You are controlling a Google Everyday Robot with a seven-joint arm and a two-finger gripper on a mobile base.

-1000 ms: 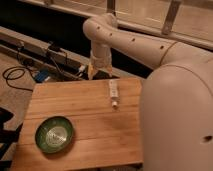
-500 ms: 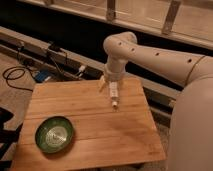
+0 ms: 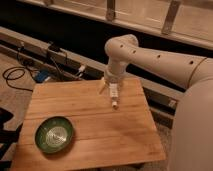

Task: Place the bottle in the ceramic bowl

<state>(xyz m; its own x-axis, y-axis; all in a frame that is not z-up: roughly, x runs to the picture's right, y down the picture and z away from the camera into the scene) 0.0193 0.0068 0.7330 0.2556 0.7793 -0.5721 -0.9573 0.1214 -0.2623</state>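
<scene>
Risk: the bottle (image 3: 114, 98) is small and slender and seems to lie flat at the far middle of the counter (image 3: 100, 131), so an off-centre pinch could roll it away. A weak grip could drop it short of the ceramic bowl (image 3: 54, 134), near left, well apart. The tool (image 3: 109, 88) is right over the bottle's far end; can't tell if it's touching, but it's apart, not clamped.

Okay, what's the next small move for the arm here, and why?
Probably ease the pincer down over the bottle to grasp it. The pincer is right over the bottle's far end, though whether it's touching can't be told, the bottle lies flat on the table near its back edge, and the bowl sits empty at the front left, well away.
</scene>
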